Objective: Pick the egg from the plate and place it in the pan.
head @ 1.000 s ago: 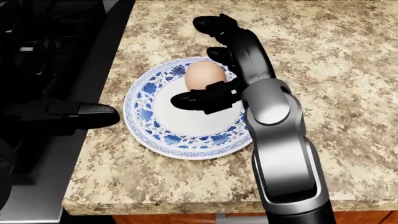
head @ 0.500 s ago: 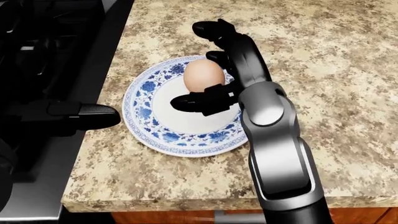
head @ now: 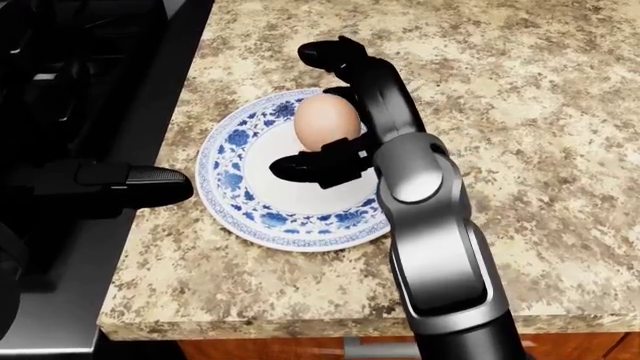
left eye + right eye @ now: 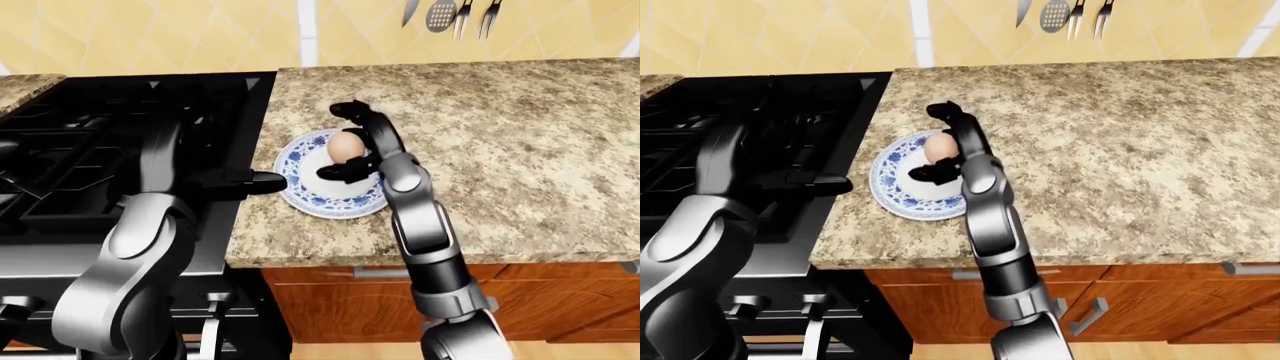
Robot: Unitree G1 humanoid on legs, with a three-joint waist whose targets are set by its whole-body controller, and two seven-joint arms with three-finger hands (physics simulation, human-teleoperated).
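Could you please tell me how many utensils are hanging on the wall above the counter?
4, in a row at the top of the left-eye view: a knife, a slotted spatula and two forks. Others may hang beyond the frame.

**Counter layout as we see it**

Head view: plate on the counter, near its left edge; egg on the plate. Our right hand stands about the egg from the right. Stove left of the counter. Left hand left of the plate, over the stove's edge.
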